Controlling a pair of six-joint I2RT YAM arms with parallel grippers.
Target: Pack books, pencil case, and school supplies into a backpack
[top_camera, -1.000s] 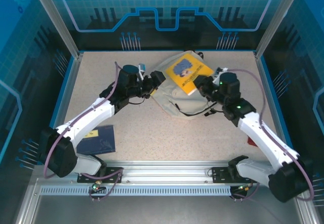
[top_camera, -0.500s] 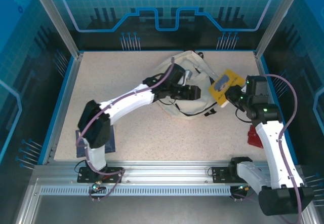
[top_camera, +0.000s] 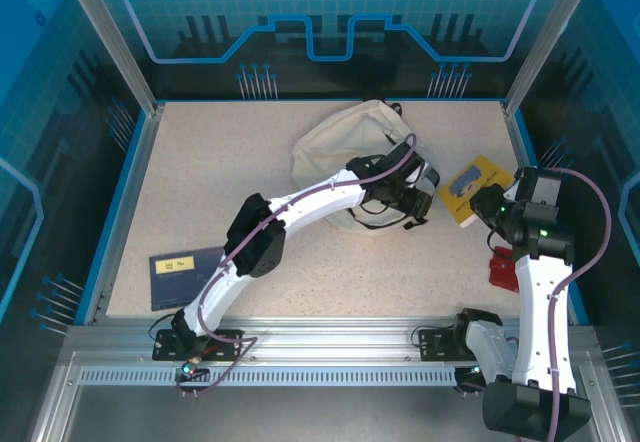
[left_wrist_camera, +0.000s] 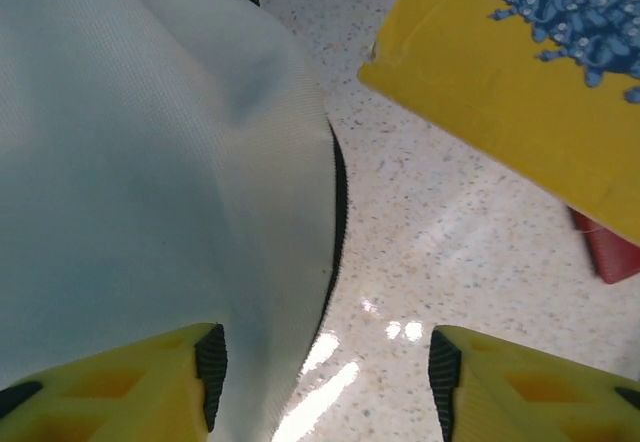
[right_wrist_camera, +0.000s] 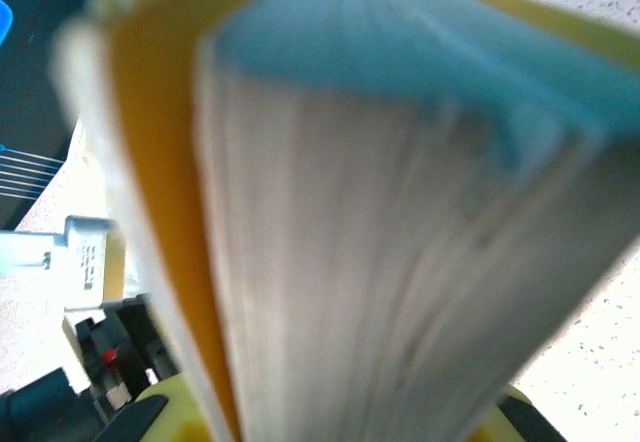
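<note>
Speckled beige table, blue-panelled walls. Cream backpack mid-rear; left gripper at its right edge, jaws apart. Right gripper clamps yellow book, right of backpack. Dark book near-left.

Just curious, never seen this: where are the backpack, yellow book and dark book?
backpack point(top_camera: 335, 142), top view, cream fabric body
yellow book point(top_camera: 470, 184), top view, front cover
dark book point(top_camera: 180, 280), top view, cover's bare left part
</note>
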